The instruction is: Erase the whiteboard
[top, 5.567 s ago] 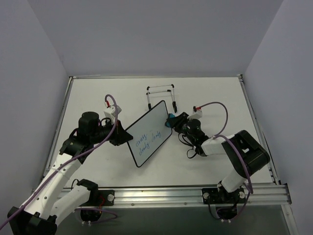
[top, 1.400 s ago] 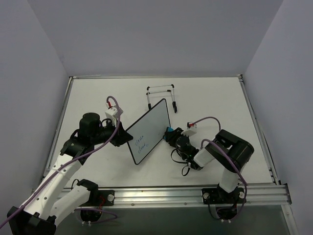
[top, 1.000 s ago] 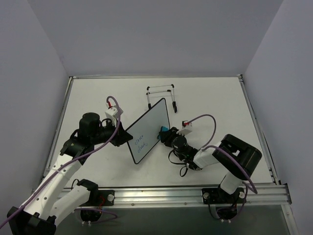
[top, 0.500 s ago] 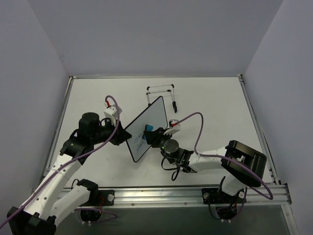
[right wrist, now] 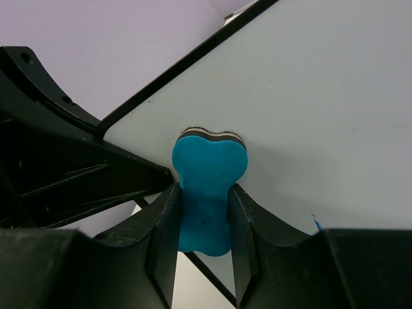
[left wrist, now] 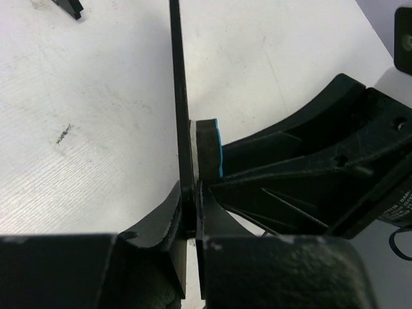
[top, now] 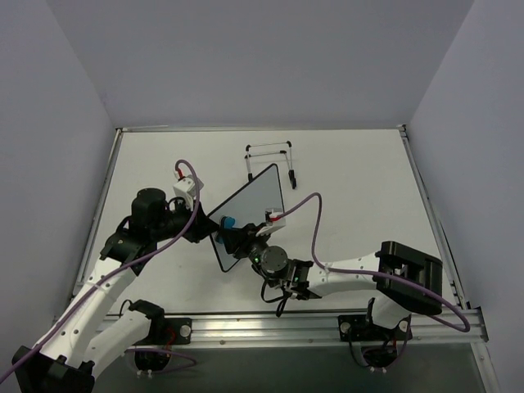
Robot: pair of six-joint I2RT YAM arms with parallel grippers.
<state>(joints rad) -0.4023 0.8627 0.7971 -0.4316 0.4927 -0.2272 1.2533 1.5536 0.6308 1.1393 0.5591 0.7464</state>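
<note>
1. The left arm [top: 123,246] rises from its base at the near left corner. It bends at a dark elbow joint, and its forearm points right across the table.
2. The left gripper [left wrist: 191,212] is clamped narrowly on the near left edge of the whiteboard [top: 255,206]. One finger is on each face, and in the left wrist view the board shows edge-on between them.
3. The whiteboard is near the middle of the table, tilted up on its edge rather than lying flat. Its white face is turned toward the right arm, and its far corner reaches toward the easel stand [top: 270,155].
4. A blue eraser [right wrist: 207,187] is pressed flat against the board's face near the end the left gripper holds, its dark felt side on the white.
5. The right gripper [right wrist: 205,215] is closed on the eraser, one finger on either side of its narrow waist.
6. A small blue mark [right wrist: 315,223] shows on the board just above the right finger, partly hidden by it.
7. The right arm [top: 352,274] stretches low and long leftward from its base at the near right, and its wrist is turned up toward the board.
8. The table [top: 360,180] is white and lightly scuffed, with a metal rail [top: 270,326] along its near edge.
9. Plain pale walls [top: 262,57] enclose the table on three sides.
</note>
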